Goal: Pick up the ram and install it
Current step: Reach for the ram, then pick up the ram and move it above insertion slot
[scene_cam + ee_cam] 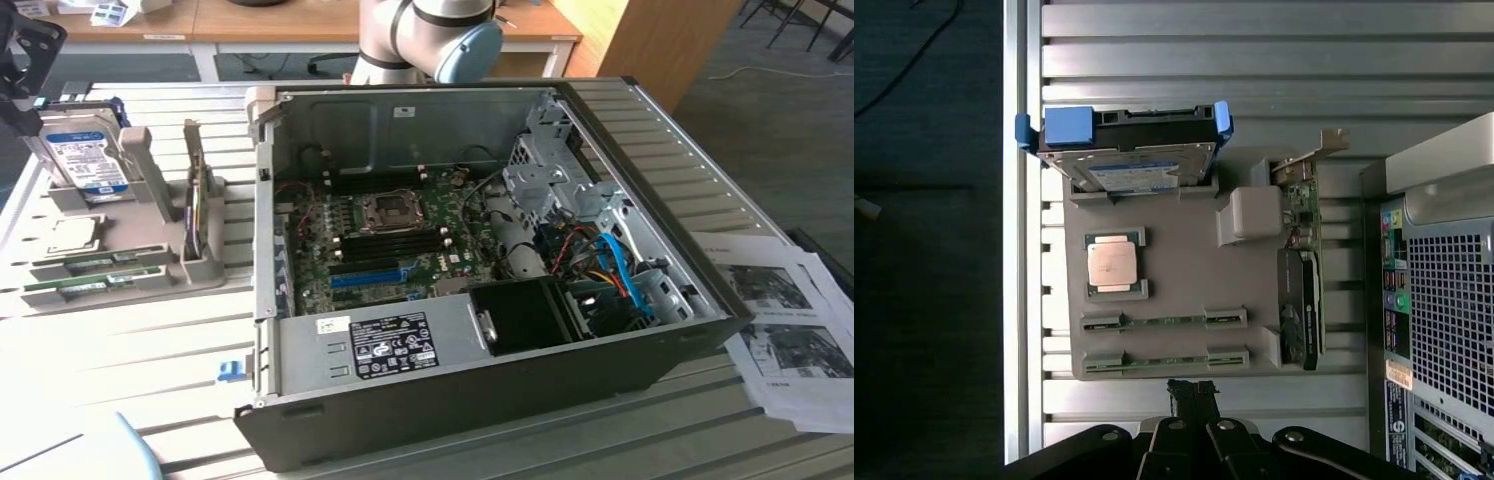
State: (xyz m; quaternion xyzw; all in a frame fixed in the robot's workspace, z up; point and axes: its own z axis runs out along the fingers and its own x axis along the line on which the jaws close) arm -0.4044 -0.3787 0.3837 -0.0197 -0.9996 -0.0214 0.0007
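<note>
I've got the white slatted counter (134,350) in the exterior view, with the big open black computer tower case (467,410) lying on its side and its green motherboard (387,240) exposed. The grey and blue robot arm (427,30) rises behind the case.

On the exterior view's left sits the grey moulded parts tray (1184,270). It carries the silver hard drive with a blue-white label (1134,170), a dark graphics card on edge (1299,300) and a square copper-topped processor (1112,265).

There are two long thin green circuit boards in parallel slots of that tray. The edge ram stick (1164,358) is outermost and the inner ram stick (1164,321) is just beside it.

The black gripper (1194,392) has its fingers pressed together on nothing. It shows against the slats just past the tray's edge, nearest the edge ram stick.
</note>
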